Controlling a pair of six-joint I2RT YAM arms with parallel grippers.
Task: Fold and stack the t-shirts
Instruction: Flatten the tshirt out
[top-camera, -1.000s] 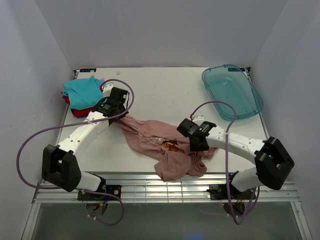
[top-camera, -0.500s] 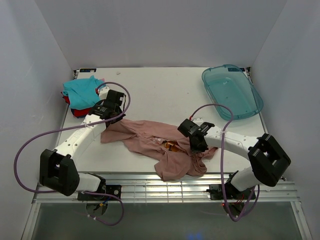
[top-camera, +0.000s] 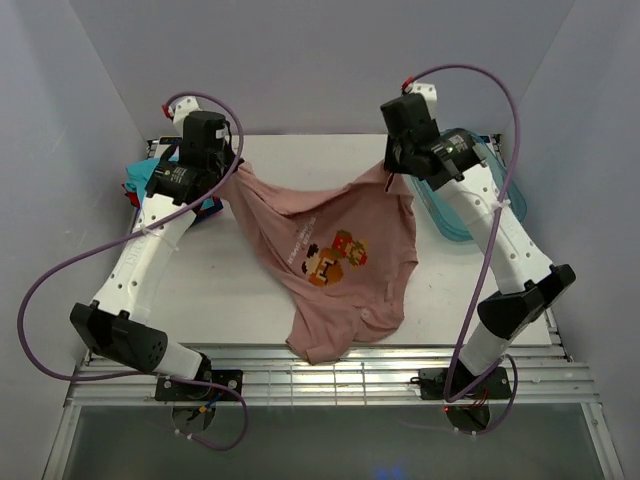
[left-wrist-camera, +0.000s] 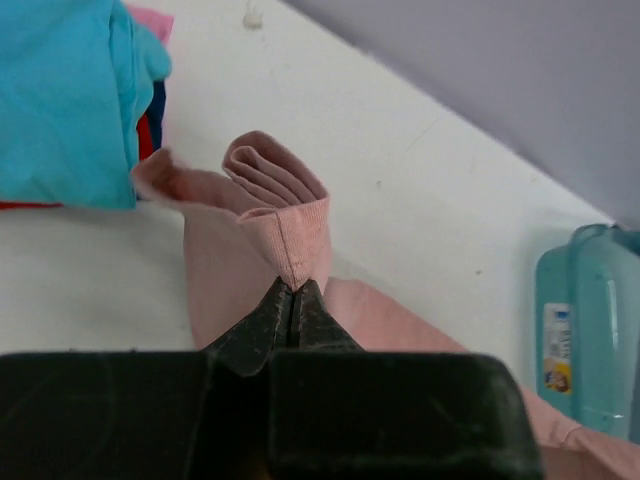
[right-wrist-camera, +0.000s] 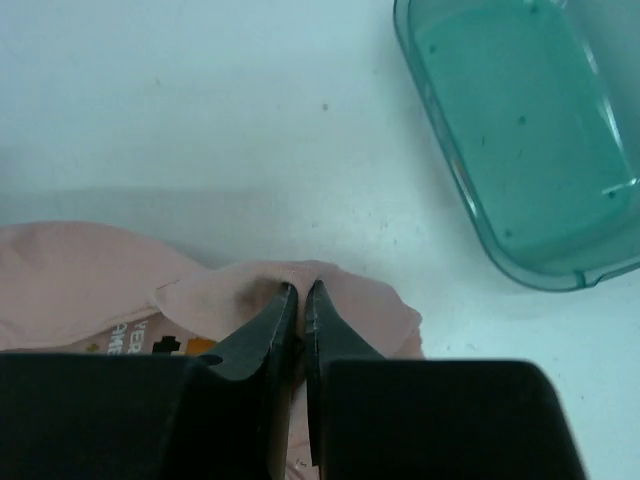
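While I hold the dusty-pink t-shirt (top-camera: 335, 250) stretched | left end effector (top-camera: 228, 176) and right end effector (top-camera: 392, 166) each clamp a far corner | held edge runs left-right, body drapes nearward over desk (top-camera: 230, 290) | folded teal t-shirt (left-wrist-camera: 60, 100) nearest left arm

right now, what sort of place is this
Probably a robot lab cell, not a home: a white table boxed in by plain grey walls, with a left arm and right arm bolted at its near edge, gripping a pink shirt.
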